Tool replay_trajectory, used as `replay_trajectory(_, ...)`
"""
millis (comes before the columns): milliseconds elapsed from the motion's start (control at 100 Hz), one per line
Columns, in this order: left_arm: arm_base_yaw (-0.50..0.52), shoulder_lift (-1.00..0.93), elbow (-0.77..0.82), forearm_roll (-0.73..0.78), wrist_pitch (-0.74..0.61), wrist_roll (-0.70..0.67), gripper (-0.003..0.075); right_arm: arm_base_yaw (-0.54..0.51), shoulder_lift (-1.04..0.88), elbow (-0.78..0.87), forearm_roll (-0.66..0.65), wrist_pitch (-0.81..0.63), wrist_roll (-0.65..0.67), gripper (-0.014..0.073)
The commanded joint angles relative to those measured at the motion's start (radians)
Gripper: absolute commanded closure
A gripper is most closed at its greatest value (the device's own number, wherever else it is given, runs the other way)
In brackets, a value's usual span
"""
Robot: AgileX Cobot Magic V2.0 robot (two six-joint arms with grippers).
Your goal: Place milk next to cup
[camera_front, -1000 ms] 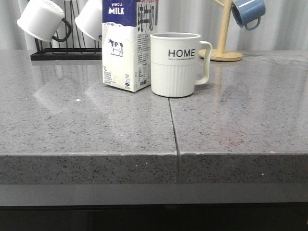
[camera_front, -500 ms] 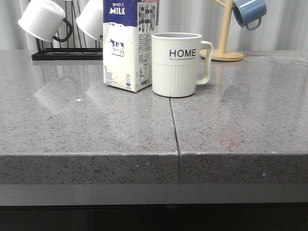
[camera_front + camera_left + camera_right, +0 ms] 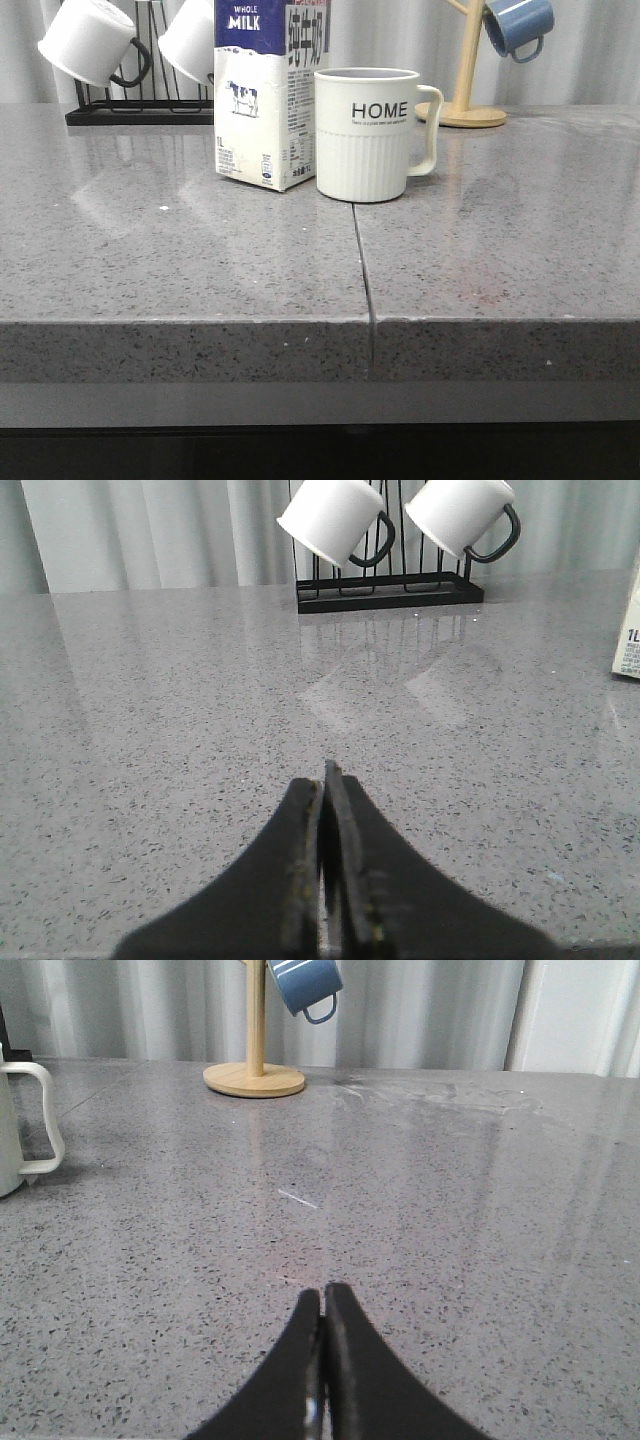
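The milk (image 3: 262, 95), a tall white carton with a dark blue top, stands upright on the grey counter (image 3: 200, 270). Directly to its right is the cup (image 3: 368, 132), a cream ribbed mug lettered "HOME" with its handle to the right; the two look to be touching or nearly so. A sliver of the carton (image 3: 630, 630) shows at the edge of the left wrist view, and the cup's handle (image 3: 40, 1120) at the edge of the right wrist view. My left gripper (image 3: 323, 780) and my right gripper (image 3: 322, 1298) are both shut on nothing, low over bare counter. Neither arm appears in the front view.
A black wire rack (image 3: 130, 110) holding two white black-handled mugs (image 3: 90, 40) stands at the back left. A wooden mug tree (image 3: 465, 90) with a blue mug (image 3: 517, 25) is at the back right. A seam (image 3: 362, 270) runs through the counter towards its front edge.
The front view has shifted very slightly compared with the earliest picture; the milk and cup stay in place relative to each other.
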Motion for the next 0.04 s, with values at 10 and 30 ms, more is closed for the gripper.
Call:
replay_trajectory(10,0.0,-0.03,0.044,-0.005,-0.079,-0.004,0.0741,-0.007,-0.018,-0.008,-0.013,-0.071,0.0,0.0659)
replay_trajectory(30,0.0,-0.03,0.044,-0.005,-0.079,-0.004,0.0741,-0.007,-0.018,-0.008,-0.013,-0.071,0.0,0.0659)
